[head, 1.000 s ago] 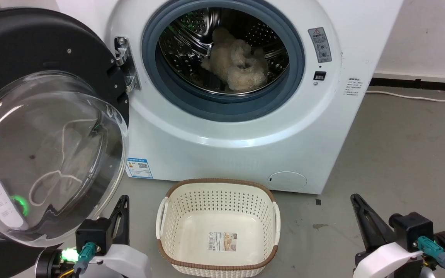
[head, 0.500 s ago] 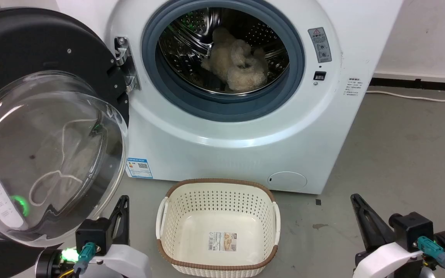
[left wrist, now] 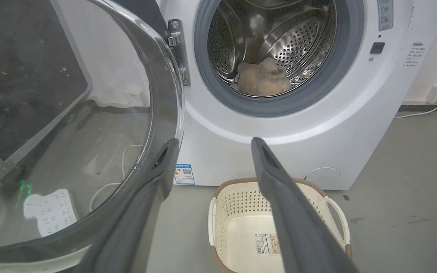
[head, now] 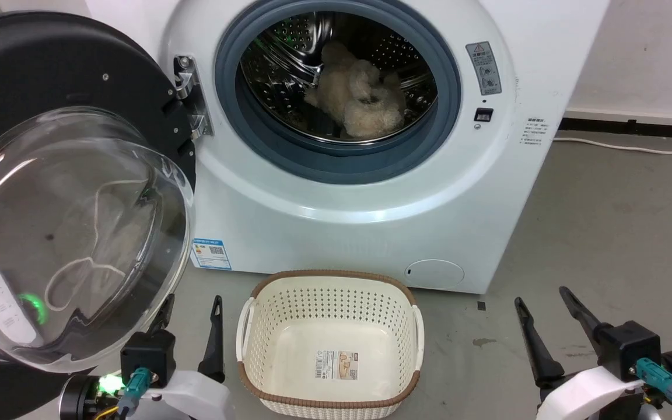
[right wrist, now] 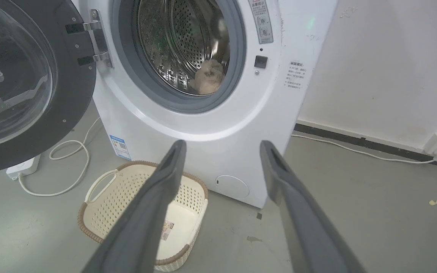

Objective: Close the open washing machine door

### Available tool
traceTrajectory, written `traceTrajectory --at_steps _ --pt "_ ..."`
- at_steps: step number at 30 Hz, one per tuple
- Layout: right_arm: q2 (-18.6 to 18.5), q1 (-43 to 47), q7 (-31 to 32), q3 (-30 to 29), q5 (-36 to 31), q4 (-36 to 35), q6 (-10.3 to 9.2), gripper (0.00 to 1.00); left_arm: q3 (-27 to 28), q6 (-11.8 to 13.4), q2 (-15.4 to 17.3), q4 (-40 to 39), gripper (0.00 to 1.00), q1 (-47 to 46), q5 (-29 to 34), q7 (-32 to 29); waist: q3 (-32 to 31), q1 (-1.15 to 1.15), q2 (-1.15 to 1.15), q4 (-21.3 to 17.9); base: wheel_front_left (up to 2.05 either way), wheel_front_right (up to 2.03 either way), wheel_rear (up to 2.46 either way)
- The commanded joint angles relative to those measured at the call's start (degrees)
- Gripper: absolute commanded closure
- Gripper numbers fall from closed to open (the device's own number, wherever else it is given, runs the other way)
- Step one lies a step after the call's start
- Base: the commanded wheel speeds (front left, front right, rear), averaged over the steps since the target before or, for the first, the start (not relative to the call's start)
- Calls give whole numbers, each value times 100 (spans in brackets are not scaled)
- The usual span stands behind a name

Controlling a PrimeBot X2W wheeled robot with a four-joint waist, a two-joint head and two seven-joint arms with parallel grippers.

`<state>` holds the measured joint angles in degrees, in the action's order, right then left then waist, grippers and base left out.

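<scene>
Door [head: 73, 192] stands swung wide open; left gripper [head: 192, 303] and right gripper [head: 540, 296] are both spread apart, holding nothing, either side of basket [head: 330, 273].

A grey floor [head: 604, 233] meets a white wall [head: 651, 52] along a black skirting strip [head: 633, 126].

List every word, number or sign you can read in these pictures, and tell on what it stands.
No text is legible enough to quote.
Grey warning label on the washing machine: a triangle sign, words too small.
Blue sticker on its lower front: QR code, print blurred.
Small print right of the drum opening: unreadable.
Label in the basket: unreadable.
</scene>
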<state>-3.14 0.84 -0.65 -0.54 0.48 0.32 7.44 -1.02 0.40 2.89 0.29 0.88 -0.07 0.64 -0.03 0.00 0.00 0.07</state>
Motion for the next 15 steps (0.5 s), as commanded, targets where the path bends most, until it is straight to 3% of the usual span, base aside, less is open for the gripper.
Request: traceTrajectory --at_steps 1,15 --pt "1 30 -70 -37 27 -20 0 0 -41 38 27 -22 0 -17 39 74 -4 0 0 17 0 0 0" --pt "4 114 -229 -2 48 -12 1 0 -247 113 123 -37 0 -14 52 231 -60 0 0 318 0 0 0"
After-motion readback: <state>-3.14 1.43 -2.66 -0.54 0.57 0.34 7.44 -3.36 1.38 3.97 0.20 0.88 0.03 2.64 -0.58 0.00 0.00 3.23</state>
